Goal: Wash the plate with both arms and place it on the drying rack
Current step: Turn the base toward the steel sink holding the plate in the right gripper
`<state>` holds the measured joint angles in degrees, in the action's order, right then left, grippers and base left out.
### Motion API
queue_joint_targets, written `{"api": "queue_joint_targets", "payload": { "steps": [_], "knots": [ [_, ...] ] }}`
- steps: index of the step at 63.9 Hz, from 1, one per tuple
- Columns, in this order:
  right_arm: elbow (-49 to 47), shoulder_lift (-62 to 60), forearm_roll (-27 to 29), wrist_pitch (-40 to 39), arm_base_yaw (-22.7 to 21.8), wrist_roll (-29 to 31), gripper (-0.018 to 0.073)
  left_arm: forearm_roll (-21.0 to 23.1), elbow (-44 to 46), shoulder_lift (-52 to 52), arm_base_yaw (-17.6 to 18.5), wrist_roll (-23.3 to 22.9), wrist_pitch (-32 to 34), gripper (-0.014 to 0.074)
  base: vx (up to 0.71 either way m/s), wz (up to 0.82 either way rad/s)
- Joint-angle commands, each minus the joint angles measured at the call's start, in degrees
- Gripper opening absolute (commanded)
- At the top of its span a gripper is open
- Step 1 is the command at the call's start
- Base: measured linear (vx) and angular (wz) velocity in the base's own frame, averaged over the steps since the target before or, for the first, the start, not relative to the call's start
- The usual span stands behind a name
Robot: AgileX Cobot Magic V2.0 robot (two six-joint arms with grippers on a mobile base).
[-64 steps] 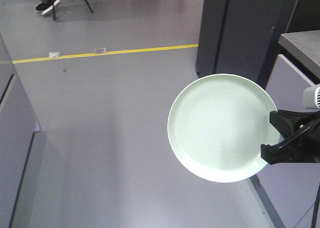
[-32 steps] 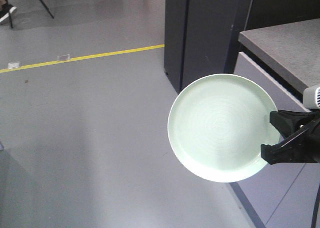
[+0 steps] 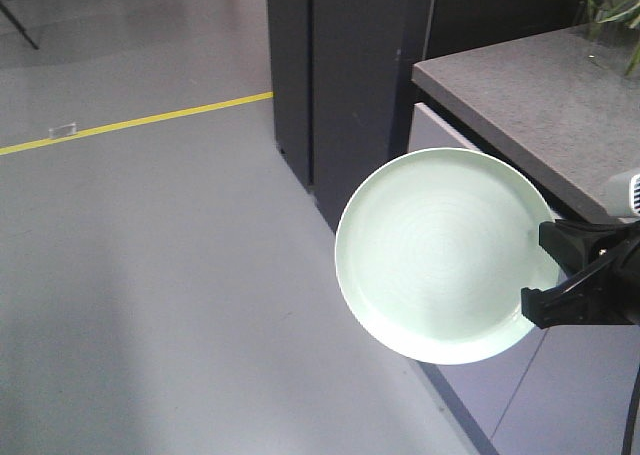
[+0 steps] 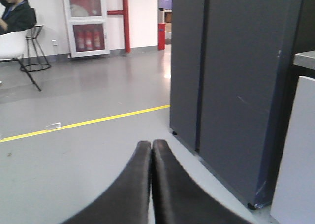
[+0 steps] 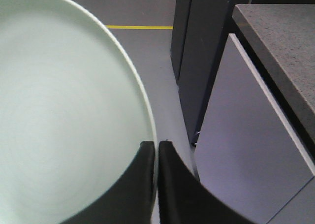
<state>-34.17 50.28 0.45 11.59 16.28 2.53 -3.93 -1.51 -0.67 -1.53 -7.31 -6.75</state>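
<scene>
The pale mint-green plate [image 3: 440, 255] hangs in the air, tilted with its face toward the front camera, over the grey floor. My right gripper [image 3: 541, 271] is shut on its right rim; in the right wrist view the thin rim runs between the two black fingers [image 5: 156, 144] and the plate [image 5: 64, 111] fills the left half. My left gripper [image 4: 151, 143] shows only in the left wrist view, shut with nothing between its fingers, pointing out over the floor. The drying rack is out of view.
A tall dark cabinet [image 3: 340, 75] stands behind the plate. A grey speckled countertop [image 3: 520, 85] over pale cabinet fronts [image 5: 246, 135] lies to the right, close to the plate. A yellow floor line [image 3: 130, 125] crosses the left. A person [image 4: 15, 12] sits far back.
The whole background has slid left in the front view: the dark cabinet and countertop have come further into view. The plate and right gripper keep the same place in the frame.
</scene>
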Motion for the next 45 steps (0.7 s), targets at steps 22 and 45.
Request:
{"api": "queue_joint_targets", "payload": {
  "steps": [22,45],
  "knots": [
    [-1.7,-0.8,-0.5,-4.6,-0.2,0.4,-0.0009,0.2,-1.2,-0.9,0.0,-0.5,4.2,-0.0006,0.09,-0.35],
    [-1.7,-0.8,-0.5,-4.4,-0.2,0.4,-0.0009,0.2,-1.2,-0.9,0.0,-0.5,4.2,-0.0006,0.09,-0.35]
  ]
}}
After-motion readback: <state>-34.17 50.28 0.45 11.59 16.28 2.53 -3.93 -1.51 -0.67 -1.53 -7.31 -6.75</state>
